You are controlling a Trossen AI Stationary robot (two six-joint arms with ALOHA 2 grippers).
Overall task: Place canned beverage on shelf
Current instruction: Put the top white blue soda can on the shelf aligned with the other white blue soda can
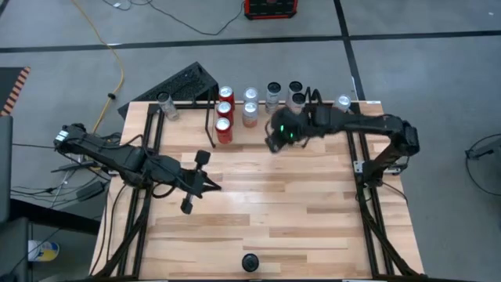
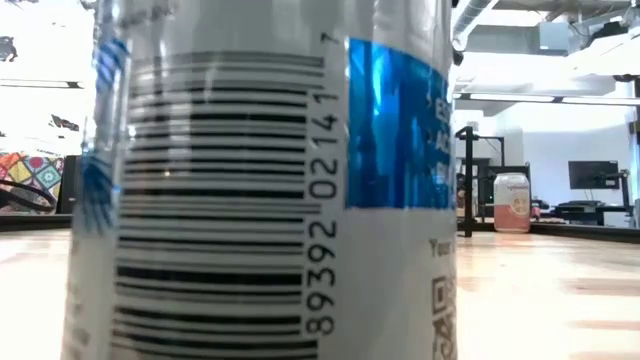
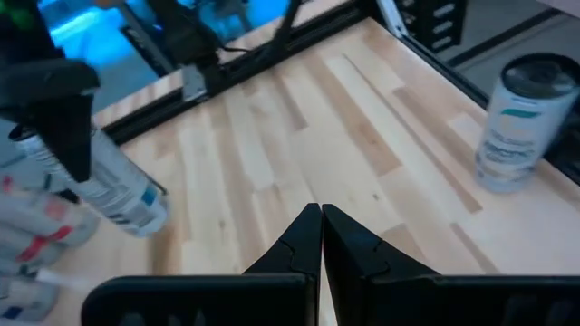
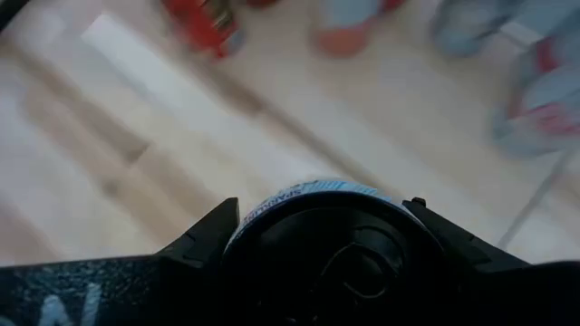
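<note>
Your right gripper (image 4: 317,237) fingers clamp a silver-and-blue drink can (image 4: 313,195) beside the black wire shelf (image 1: 211,117); carry it there next.

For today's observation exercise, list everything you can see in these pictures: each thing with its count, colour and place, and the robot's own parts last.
Red cans: three, red, in a row on the shelf at the table's far edge.
Silver cans: several, silver or pale, standing along the far edge; exact count unclear.
Lone can: one, silver, far left corner of the table.
Held can: one, white with blue print, between the right gripper's fingers.
Shelf: one, thin black rods, far edge near the middle.
Table: one, pale wood.
Yellow cable: one, on the grey floor beyond the table.
Left gripper: black, shut, over the table's left half.
Right gripper: black, closed on the held can near the far cans.
</note>
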